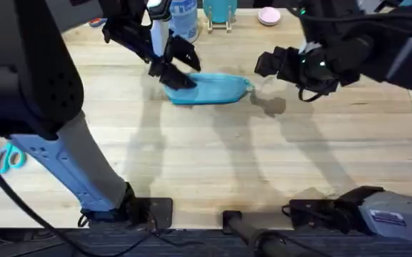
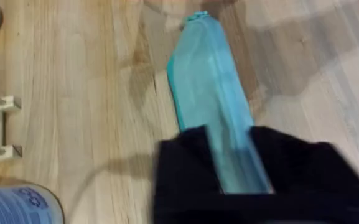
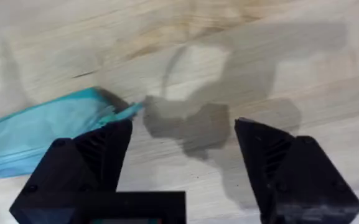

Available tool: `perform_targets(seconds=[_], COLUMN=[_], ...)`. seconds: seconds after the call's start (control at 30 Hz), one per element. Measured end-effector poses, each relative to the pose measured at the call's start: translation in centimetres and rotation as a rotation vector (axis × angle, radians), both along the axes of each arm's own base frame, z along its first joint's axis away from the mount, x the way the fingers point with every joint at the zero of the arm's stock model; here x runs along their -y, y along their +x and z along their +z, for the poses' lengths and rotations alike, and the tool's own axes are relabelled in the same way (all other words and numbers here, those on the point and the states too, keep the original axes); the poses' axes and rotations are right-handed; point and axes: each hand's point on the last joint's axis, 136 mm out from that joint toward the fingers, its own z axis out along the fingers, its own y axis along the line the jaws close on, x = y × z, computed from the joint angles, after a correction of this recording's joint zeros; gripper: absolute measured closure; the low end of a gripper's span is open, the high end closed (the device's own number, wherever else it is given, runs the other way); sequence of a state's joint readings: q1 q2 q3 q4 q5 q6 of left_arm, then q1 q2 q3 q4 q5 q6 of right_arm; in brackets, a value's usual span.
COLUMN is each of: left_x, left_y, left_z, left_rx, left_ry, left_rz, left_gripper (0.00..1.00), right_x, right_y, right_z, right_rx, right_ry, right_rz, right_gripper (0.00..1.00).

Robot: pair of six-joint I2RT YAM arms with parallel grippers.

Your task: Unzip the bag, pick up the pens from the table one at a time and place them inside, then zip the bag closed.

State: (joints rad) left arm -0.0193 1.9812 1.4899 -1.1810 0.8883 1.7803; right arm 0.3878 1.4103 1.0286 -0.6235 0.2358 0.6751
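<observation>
The left claw (image 1: 171, 75) pins the soft turquoise fabric pouch (image 1: 213, 88) at its nine-o'clock end, anchoring it; the right claw (image 1: 266, 64) hovers open at three o'clock, likely seeking the zipper.

Spanning every view: pale wooden planks with streaky grain and a few darker knots. Catching soft light from above and carrying blurred grey shadows across the middle boards. Standing along the far edge: a blue-and-white cylindrical container (image 1: 184, 18), a small wooden stand (image 1: 220, 20) holding something teal, and a round pink object (image 1: 268, 15). Lying near the left edge: teal-handled scissors (image 1: 7, 158). Running along the near edge: a dark strip.
</observation>
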Motion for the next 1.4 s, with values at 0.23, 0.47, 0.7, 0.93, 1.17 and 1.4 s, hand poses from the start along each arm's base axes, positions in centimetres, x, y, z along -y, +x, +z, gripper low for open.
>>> perform_targets(seconds=[0.23, 0.47, 0.7, 0.93, 1.17, 1.4], left_x=[-0.6, -0.7, -1.3, -2.3, -3.3, -5.7], left_y=[-0.3, 0.2, -0.9, -0.6, -1.5, -2.8], left_z=[0.2, 5.0, 10.3, 11.7, 14.6, 17.5], left_rx=[-0.073, -0.094, -0.166, -0.294, -0.387, -0.426], left_ry=[0.027, 0.037, 0.094, 0.184, 0.189, 0.184], left_rz=[0.045, 0.056, 0.09, 0.299, 0.516, 0.744], left_gripper=[0.006, 0.005, 0.005, 0.005, 0.005, 0.004], right_x=[-0.2, -0.3, -0.6, -0.7, -0.7, 0.1], right_y=[-0.3, -0.1, 0.6, 0.9, 1.1, 0.9], right_z=[4.1, 5.5, 6.1, 6.4, 7.4, 8.9], right_rx=[0.114, 0.166, 0.204, 0.228, 0.266, 0.309], right_ry=[0.003, -0.058, -0.093, -0.155, -0.223, -0.281], right_rz=[0.106, 0.219, 0.281, 0.371, 0.457, 0.464], right_gripper=[0.006, 0.007, 0.005, 0.006, 0.006, 0.006])
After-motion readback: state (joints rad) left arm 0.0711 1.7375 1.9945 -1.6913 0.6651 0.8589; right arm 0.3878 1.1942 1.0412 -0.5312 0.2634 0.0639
